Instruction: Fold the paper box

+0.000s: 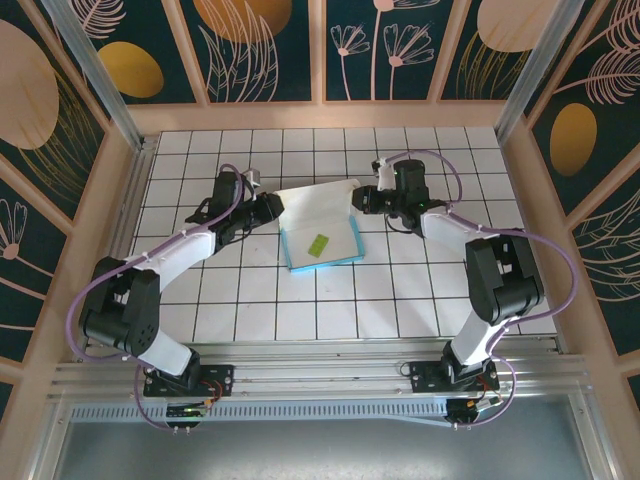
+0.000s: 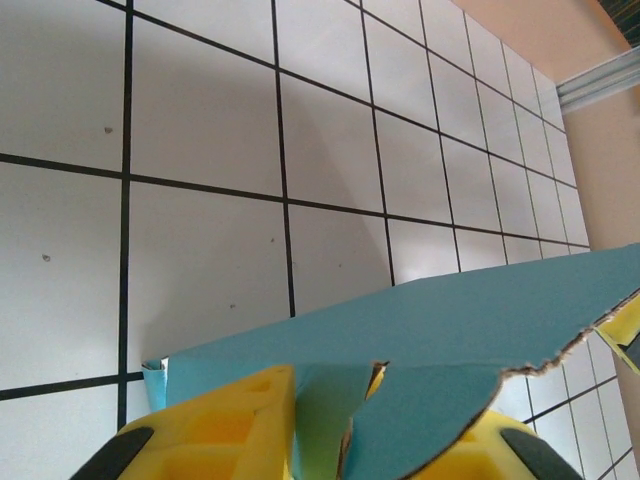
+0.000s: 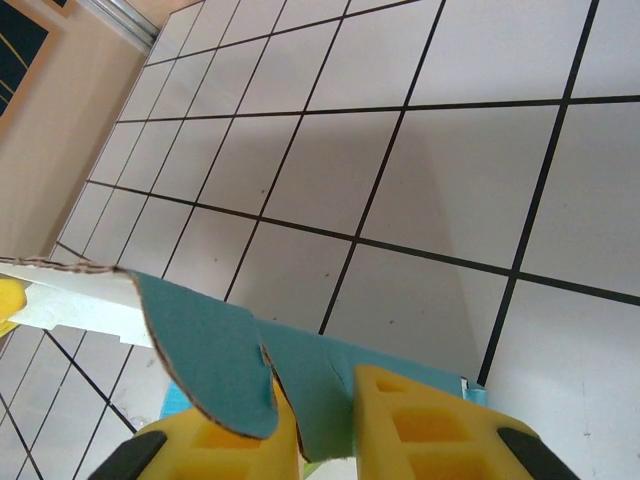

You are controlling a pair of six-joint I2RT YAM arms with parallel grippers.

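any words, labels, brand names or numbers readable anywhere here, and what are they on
No text can be read in any view.
paper box: plain white and teal card, no print.
yellow-green scrap: too small to tell whether it bears a mark.
wall panels: leaf and flower patterns, no lettering.
left arm, right arm: no legible label.
tiled table: bare grid, no signs.

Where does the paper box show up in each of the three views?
Top external: the paper box sits mid-table between the two arms, white side up.
Left wrist: its teal side spans the lower right, running into the left gripper.
Right wrist: its teal flap is lower left, running into the right gripper.
Shared landmark: the white tiled table with black grid lines.
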